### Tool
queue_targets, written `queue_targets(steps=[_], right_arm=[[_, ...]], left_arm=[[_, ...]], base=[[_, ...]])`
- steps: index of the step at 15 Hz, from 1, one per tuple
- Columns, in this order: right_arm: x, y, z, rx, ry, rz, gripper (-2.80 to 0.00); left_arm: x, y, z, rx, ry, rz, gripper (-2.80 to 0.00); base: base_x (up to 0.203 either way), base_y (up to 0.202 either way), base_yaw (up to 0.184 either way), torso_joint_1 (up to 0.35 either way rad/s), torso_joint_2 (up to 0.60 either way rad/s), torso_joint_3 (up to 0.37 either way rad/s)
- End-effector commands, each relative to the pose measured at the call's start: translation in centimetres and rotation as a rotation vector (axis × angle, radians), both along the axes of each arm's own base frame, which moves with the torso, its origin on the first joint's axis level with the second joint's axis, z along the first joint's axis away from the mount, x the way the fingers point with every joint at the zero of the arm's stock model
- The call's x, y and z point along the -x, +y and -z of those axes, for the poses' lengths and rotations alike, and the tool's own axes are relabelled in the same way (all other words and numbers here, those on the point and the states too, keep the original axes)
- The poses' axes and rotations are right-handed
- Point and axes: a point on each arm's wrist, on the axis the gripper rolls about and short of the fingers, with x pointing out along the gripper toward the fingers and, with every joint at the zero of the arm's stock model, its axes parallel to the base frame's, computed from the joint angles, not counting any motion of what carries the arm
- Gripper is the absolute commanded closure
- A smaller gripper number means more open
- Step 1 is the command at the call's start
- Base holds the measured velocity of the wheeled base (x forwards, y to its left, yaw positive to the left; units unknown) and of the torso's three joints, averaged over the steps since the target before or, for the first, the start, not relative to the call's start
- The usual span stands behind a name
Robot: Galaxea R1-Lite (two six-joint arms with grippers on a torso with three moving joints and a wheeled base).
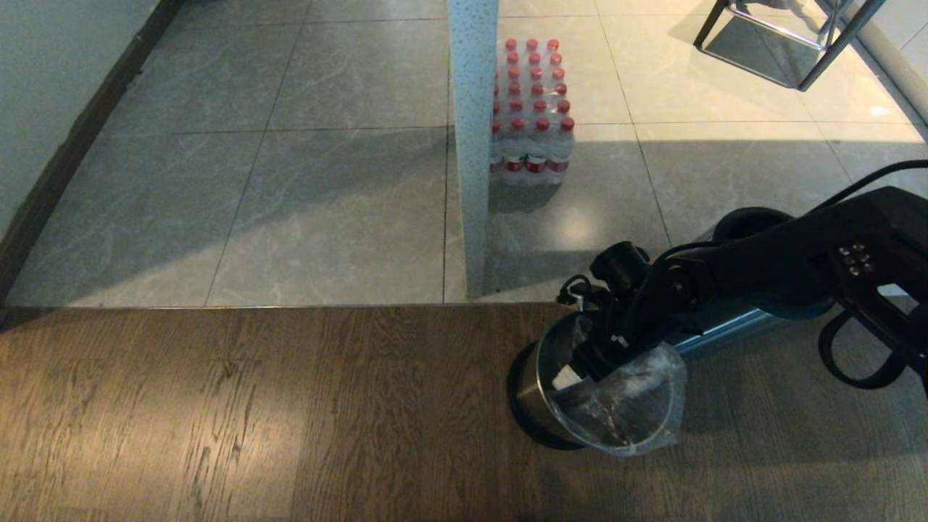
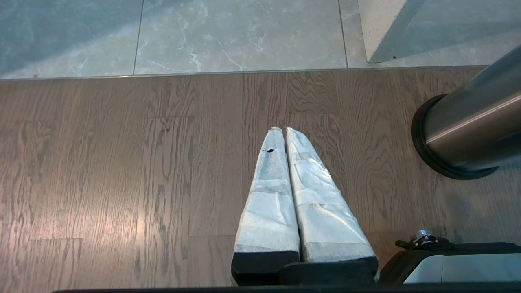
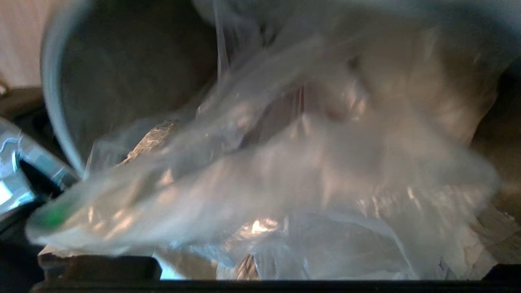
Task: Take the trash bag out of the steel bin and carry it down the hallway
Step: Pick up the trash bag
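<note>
The right gripper (image 1: 591, 355) reaches into the bin (image 1: 540, 384), and its fingers are mostly lost behind the bag (image 1: 631, 406), but they are open, with no hold on the plastic yet. Up close the bag (image 3: 285, 175) is a smear of blur filling the wrist view; the white piece inside is the gripper's taped fingertip. The pillar (image 1: 473, 138) hides part of the bottle pack (image 1: 533, 116). The stool (image 1: 783, 40) is cut off by the frame's top edge.

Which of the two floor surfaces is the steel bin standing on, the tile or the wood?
The steel bin stands on the dark wood-plank floor, just short of its seam with the grey marbled tile, where the pack of red-capped bottles sits.
</note>
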Motion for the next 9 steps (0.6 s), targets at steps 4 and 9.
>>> queue_targets(steps=[4,9], right_arm=[[-1.1,0.6,1.3,0.005,-0.072,-0.003,-2.80],[-1.6,1.0,2.5,0.029,-0.101,-0.024,-2.80]], left_arm=[[0.0,0.0,0.0,0.000,0.000,0.000,0.00],[0.0,0.0,0.0,0.000,0.000,0.000,0.00]], base=[[0.000,0.000,0.000,0.000,0.00,0.000],[0.000,0.000,0.000,0.000,0.00,0.000]])
